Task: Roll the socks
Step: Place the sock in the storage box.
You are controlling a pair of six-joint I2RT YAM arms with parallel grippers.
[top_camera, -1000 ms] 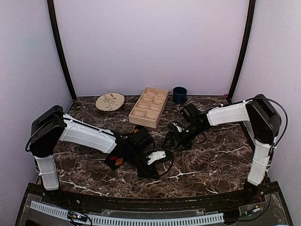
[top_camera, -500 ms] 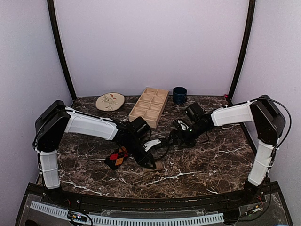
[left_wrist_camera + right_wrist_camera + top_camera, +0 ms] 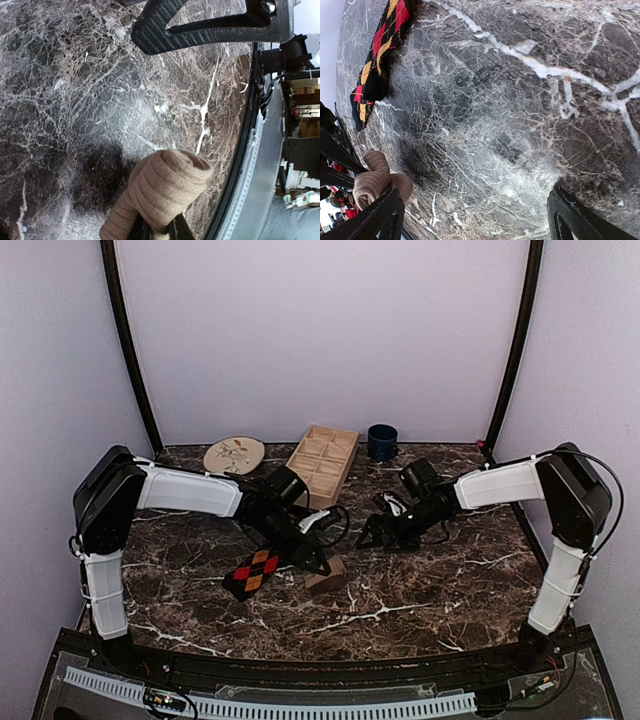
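starting big with the dark marble table (image 3: 440,590), carrying everything, plus a wooden tray (image 3: 318,465) parked at the back, well apart from the action. then the argyle sock (image 3: 253,572), lying flat and unrolled on the table toward the left, touched by nothing. looks thin, light and floppy, so probably wants pinching at one end, toe or cuff, and turning over on itself with the other arm pressing the rest down. would likely bunch or slide on that smooth stone otherwise. next down in size, the tan sock (image 3: 327,575), wound into a chunky ribbed roll, sitting near the middle of the table just right of the argyle one. seems springy enough to unwind if let go carelessly, so better squeezed across the roll than tugged by a loose tail. can't tell from above whether resting on the table or lifted a touch. smallest stuff last: left gripper (image 3: 318,563) with fingers (image 3: 181,233) pressed nearly together, pinching one end of that tan roll. right gripper (image 3: 376,536) off to the right, near but clear of both socks, fingers (image 3: 580,215) spread wide, holding nothing.
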